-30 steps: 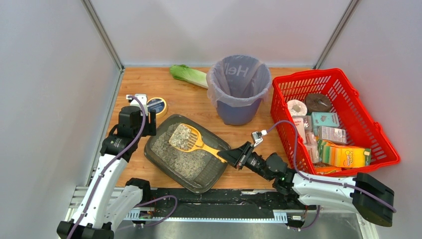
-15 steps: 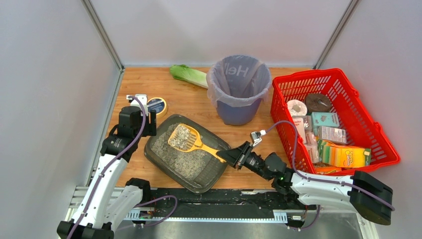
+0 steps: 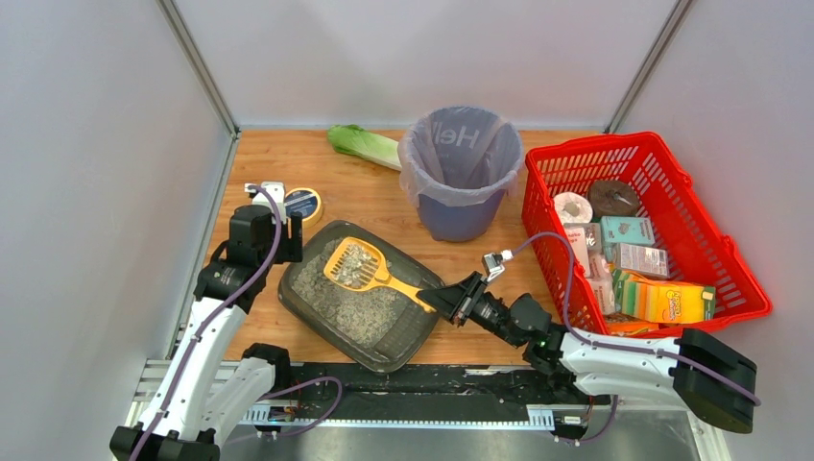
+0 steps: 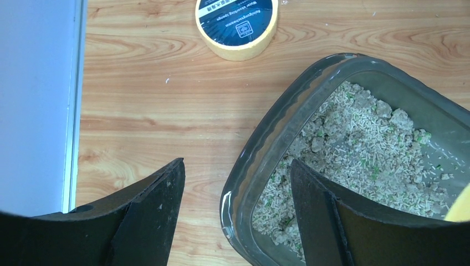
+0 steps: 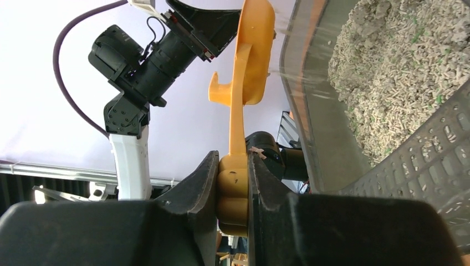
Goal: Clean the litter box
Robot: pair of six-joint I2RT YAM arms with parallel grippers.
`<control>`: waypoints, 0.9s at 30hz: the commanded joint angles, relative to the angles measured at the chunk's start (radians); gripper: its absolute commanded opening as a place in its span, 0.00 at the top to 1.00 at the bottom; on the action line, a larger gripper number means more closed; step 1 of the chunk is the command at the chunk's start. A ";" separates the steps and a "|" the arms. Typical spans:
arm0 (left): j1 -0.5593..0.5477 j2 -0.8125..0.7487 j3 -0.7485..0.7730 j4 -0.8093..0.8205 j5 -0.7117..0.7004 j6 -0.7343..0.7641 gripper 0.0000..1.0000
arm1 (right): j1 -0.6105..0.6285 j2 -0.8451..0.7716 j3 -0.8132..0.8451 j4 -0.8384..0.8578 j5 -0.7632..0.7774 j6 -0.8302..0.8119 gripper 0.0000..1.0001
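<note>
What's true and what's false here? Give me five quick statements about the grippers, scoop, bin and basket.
The right gripper is shut on the yellow scoop by its handle. True.
The scoop is empty. False: it carries litter.
The left gripper clamps the litter box. False: it is open, its jaws in the air, well above the box.
The bin has a bag liner. True.
The red basket is empty. False: it holds packages.
</note>
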 commanded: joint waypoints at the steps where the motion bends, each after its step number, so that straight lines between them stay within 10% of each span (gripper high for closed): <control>1: -0.004 -0.006 0.004 0.029 0.006 -0.004 0.22 | -0.013 -0.007 -0.046 0.152 0.097 0.057 1.00; 27: -0.004 -0.005 0.002 0.033 0.004 0.002 0.22 | -0.025 0.049 0.024 0.075 0.023 0.072 1.00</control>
